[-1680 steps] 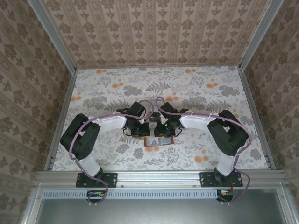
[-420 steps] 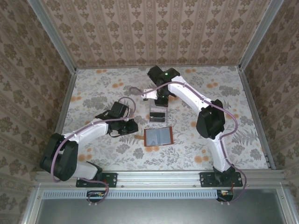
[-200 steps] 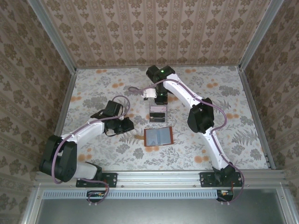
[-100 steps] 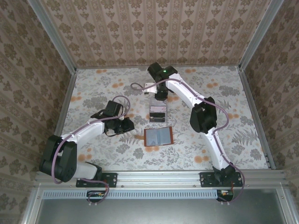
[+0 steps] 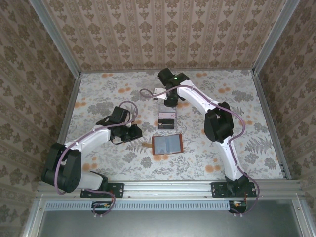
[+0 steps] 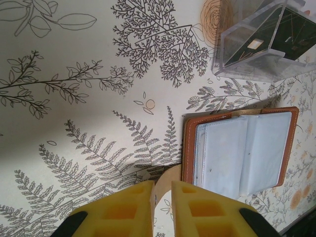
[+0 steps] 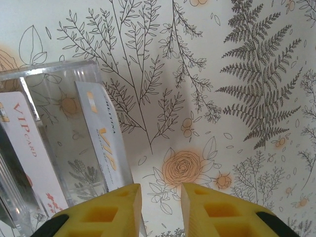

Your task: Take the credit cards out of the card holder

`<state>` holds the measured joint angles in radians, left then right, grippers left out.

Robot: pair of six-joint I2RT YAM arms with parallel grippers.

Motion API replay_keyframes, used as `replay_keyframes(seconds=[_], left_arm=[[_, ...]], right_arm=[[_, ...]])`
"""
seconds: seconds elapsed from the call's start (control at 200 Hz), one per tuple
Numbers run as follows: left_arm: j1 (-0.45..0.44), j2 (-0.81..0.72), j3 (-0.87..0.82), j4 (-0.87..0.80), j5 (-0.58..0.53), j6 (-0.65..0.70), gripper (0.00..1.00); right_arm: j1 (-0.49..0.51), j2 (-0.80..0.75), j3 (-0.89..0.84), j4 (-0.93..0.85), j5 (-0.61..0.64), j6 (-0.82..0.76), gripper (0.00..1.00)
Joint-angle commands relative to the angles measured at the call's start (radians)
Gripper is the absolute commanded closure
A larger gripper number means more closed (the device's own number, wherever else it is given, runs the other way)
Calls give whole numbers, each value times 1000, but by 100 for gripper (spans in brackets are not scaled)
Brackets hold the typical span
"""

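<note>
We find the small flat brown leather bifold card holder (image 5: 167, 144) lying open on the fern-and-flower printed table cover (image 5: 222, 98), its pale grey-blue inner panels facing up. Just beyond it, toward the far wall, stands the clear rectangular plastic tray (image 5: 159, 121), with a narrow strip of cloth between the two.

The left gripper (image 5: 137, 134) sits low, near the card holder's left edge. From the left wrist we see its yellow fingers (image 6: 197, 207) close together, with only a slim gap between them. The card holder (image 6: 242, 148) lies just ahead of them and to the right. A short pale tan strip (image 6: 167, 175) reaches from the holder's near corner into that gap. We cannot tell whether the fingers pinch it or merely hang over it. The tray (image 6: 247, 66) shows at the upper right of that view.

The right gripper (image 5: 167, 102) is over the far end of the tray, well apart from the card holder. From the right wrist, its yellow fingers (image 7: 212, 207) stand moderately apart, with bare cloth between them and nothing held. The tray (image 7: 54, 74) lies to the left of the fingertips. In it, two thin white credit cards (image 7: 106, 138) with orange "VIP" lettering stand tilted on edge. The nearer card's lower end runs just beside one finger, and we cannot tell whether they touch.
</note>
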<state>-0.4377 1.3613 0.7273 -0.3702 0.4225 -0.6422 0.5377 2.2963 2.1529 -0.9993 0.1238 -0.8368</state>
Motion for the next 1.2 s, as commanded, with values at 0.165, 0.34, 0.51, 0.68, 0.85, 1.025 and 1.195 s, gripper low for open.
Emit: replay_keyframes(seconds=[0.165,0.34,0.51,0.68,0.85,1.025,1.195], left_arm=[[-12,5,25,-19,22,18,82],[-11,7,37,-28,24,23,82],[-51,10,38,-26,21,17,82],[-65,12,49,-33,17,16,82],[-72,13,55,-35,9,15,82],[-72,16,57,-35,8,12,82],[-72,29,62,-36,8,12,82]], right_arm=[[7,-15,-13,-22,-32,-6,70],[8,-14,-14,-63,-59,-20,70],[10,-12,-16,-92,-86,-24,71],[9,-28,-13,-68,-69,-10,70],[8,-54,-14,6,-44,3,70],[7,-51,-14,64,-18,3,69],[4,-24,-16,74,-15,-4,69]])
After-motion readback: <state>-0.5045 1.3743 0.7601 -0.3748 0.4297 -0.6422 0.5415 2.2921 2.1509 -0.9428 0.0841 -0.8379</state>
